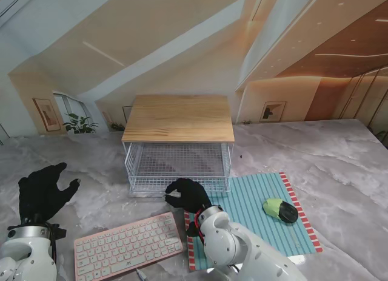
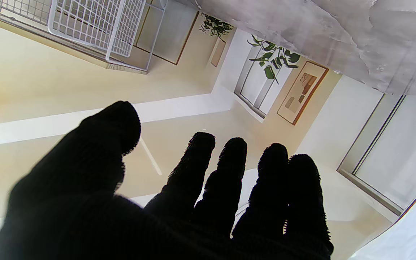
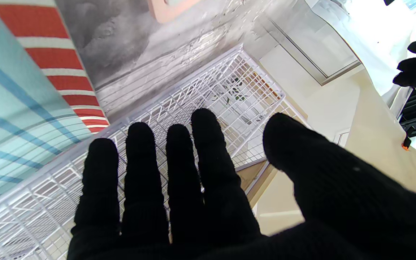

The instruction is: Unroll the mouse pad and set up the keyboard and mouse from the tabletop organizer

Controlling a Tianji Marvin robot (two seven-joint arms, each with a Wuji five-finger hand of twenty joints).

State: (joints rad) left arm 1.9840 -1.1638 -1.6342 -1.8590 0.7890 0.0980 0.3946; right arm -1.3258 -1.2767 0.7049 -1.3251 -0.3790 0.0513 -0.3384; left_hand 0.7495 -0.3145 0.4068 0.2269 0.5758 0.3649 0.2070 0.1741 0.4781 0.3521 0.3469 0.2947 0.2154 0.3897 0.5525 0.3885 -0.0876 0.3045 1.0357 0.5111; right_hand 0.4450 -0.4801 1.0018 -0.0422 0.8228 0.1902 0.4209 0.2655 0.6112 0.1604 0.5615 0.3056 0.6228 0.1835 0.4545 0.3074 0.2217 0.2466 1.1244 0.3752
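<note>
The striped teal mouse pad (image 1: 254, 202) with red-and-white ends lies flat on the marble table, to the right of and nearer to me than the organizer (image 1: 179, 147). A green and black mouse (image 1: 280, 210) rests on the pad. The pink keyboard (image 1: 128, 243) lies on the table to the left of the pad. My right hand (image 1: 189, 195) hovers open between keyboard and organizer, holding nothing; its fingers (image 3: 179, 173) stretch toward the wire basket (image 3: 200, 97). My left hand (image 1: 43, 192) is open at the left, away from everything, fingers (image 2: 229, 173) spread.
The organizer has a wooden top (image 1: 179, 118) over a white wire basket (image 1: 176, 165) that looks empty. The marble table (image 1: 327, 159) extends to the right. A corner of the wire basket (image 2: 103, 25) shows in the left wrist view.
</note>
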